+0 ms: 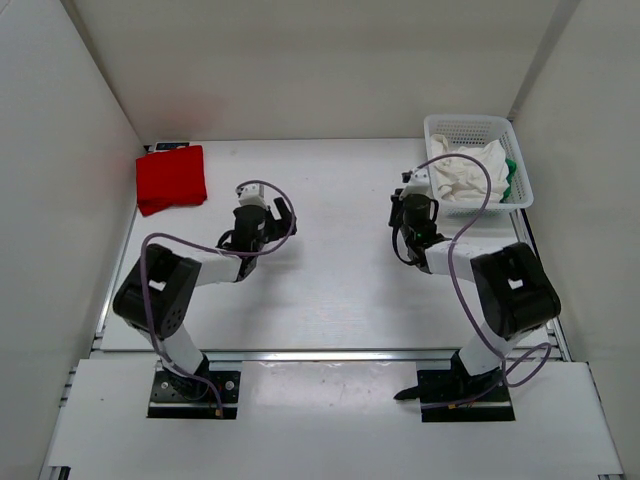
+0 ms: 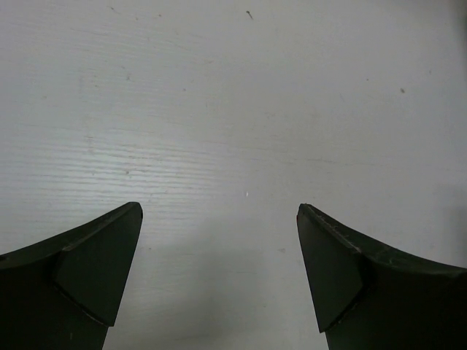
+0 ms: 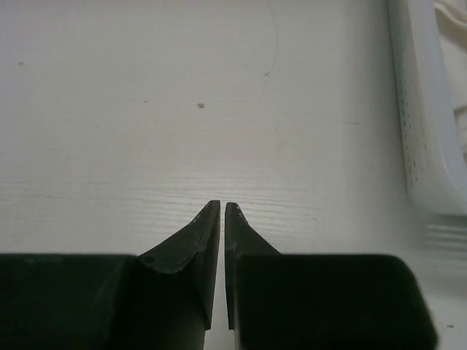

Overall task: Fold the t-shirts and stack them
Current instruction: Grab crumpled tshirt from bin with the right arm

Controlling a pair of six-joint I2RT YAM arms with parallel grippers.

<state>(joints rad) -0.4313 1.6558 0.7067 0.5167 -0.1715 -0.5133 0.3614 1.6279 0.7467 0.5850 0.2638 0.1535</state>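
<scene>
Two claws are held low over the white wooden table (image 1: pixel 340 300), and nothing is gripped by either. The left claw (image 2: pixel 219 208) is spread wide, with only bare board seen between its dark fingers. The right claw (image 3: pixel 222 204) is pressed almost shut, a thin slit being left between its fingertips, and nothing is caught there.

Just to the right of the right claw and a little beyond it, a white perforated plastic basket (image 3: pixel 419 146) is found. A crumpled white cotton t-shirt (image 1: pixel 465 175) is heaped inside it, and a green cloth (image 1: pixel 512 175) is tucked against that shirt on the side away from the claw. Well to the left of the left claw and beyond it, a red folded t-shirt (image 1: pixel 170 178) is laid flat near the far corner.

One shirt is judged to be done; a reach into the basket is judged to be next.

Several failures can be foreseen. If the right claw is lowered while closed, the white cloth would be pushed down rather than seized. A fingertip could be caught on the rim or the mesh, and the light basket could be dragged or tipped. As the green cloth touches the white shirt, both might be lifted together.
</scene>
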